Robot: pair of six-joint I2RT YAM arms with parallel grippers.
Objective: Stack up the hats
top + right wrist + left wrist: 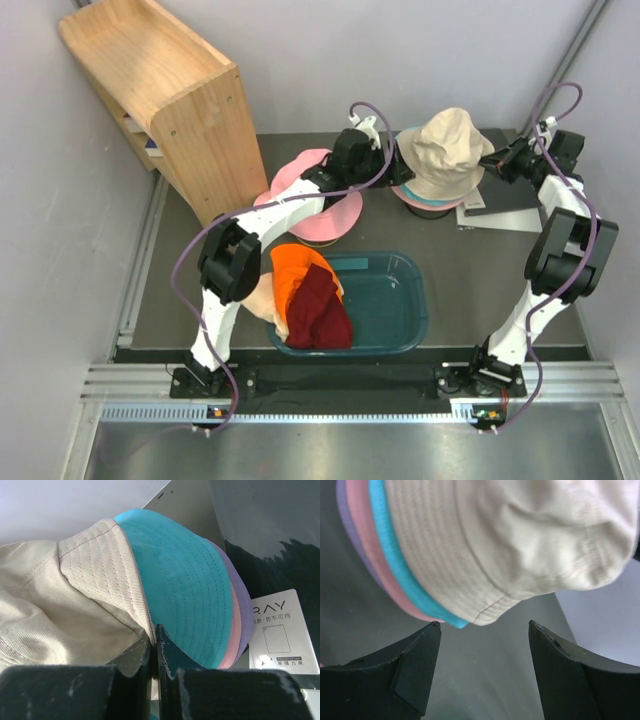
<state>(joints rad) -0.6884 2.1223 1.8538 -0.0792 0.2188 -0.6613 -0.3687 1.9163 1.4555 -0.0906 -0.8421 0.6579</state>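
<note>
A beige hat (pixel 445 150) tops a stack at the back right, over teal (pixel 425 200), pink and lavender hats. My right gripper (pixel 497 158) is shut on the beige hat's brim (pixel 100 575), next to the teal brim (pixel 185 590). My left gripper (pixel 385 150) is open and empty just left of the stack; its view shows the beige hat (pixel 520 540) above the open jaws (pixel 485 625). Another pink hat (pixel 305 205) lies under the left arm. Orange (pixel 295 275), maroon (pixel 320 310) and peach (pixel 262 298) hats hang over the tub's left rim.
A dark teal tub (pixel 400 310) sits at the front centre. A wooden shelf (pixel 160 90) stands at the back left. A dark flat item with a white card (pixel 500 208) lies right of the stack; the card (pixel 282 635) also shows in the right wrist view.
</note>
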